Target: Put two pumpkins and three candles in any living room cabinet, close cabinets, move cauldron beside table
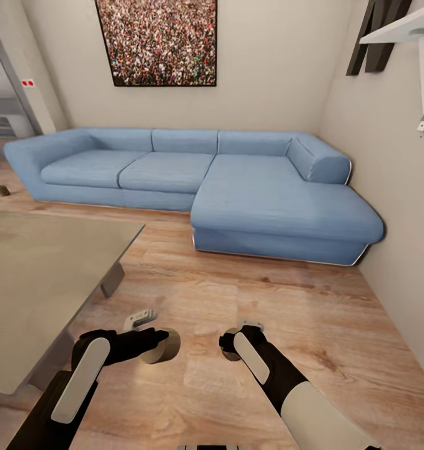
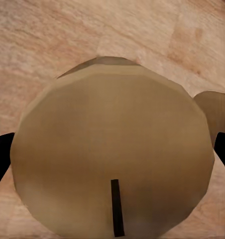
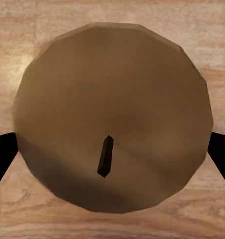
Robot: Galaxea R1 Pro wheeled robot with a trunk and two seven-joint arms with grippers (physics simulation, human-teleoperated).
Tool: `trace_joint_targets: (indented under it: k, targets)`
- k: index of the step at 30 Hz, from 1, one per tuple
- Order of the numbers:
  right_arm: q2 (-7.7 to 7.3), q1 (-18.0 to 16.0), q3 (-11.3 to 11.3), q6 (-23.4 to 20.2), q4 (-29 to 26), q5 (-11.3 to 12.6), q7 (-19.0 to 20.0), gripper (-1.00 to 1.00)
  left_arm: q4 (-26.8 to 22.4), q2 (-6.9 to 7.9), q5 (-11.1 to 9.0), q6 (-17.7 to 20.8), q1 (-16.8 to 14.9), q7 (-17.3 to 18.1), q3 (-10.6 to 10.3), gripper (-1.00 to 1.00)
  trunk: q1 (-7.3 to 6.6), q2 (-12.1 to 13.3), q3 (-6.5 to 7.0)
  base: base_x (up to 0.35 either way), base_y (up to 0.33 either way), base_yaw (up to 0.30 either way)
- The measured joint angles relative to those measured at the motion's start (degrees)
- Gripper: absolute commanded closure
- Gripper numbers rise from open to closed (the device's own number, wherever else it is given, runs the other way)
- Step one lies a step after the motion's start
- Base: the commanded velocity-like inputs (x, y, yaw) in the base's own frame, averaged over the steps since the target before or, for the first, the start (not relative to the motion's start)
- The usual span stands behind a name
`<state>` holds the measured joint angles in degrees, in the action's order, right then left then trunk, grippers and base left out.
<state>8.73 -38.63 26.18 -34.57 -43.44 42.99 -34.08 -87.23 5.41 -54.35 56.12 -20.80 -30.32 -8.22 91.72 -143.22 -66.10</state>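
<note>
You carry one candle (image 2: 112, 154) pinched in your left gripper (image 1: 163, 345) and another candle (image 3: 112, 119) in your right gripper (image 1: 229, 345). Wrist views reveal dark wicks; nothing carries legible writing.

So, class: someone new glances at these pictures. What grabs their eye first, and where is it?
The big blue corner sofa along the far wall, under a crowd picture. Nearer, each arm carries a tan candle over the wooden floor: one in the left tool, one in the right tool. Each wrist view looks onto a round flat top with a dark wick.
</note>
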Motion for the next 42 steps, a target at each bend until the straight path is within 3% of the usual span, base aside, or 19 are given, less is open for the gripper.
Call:
trace_joint_targets:
  k: [7, 42]
  targets:
    - [0.0, 0.0, 0.0, 0.0, 0.0, 0.0, 0.0, 1.0, 0.0, 0.02, 0.2, 0.0, 0.0, -0.1, -1.8, 1.0, -1.53, 2.8, 1.26, -0.329, 0.0, 0.001]
    - [0.0, 0.0, 0.0, 0.2, 0.0, 0.0, 0.0, 1.0, 0.0, 0.05, 0.3, 0.0, 0.0, 0.0, -2.1, 1.0, -9.22, 16.8, 7.54, -0.33, 0.0, 0.0]
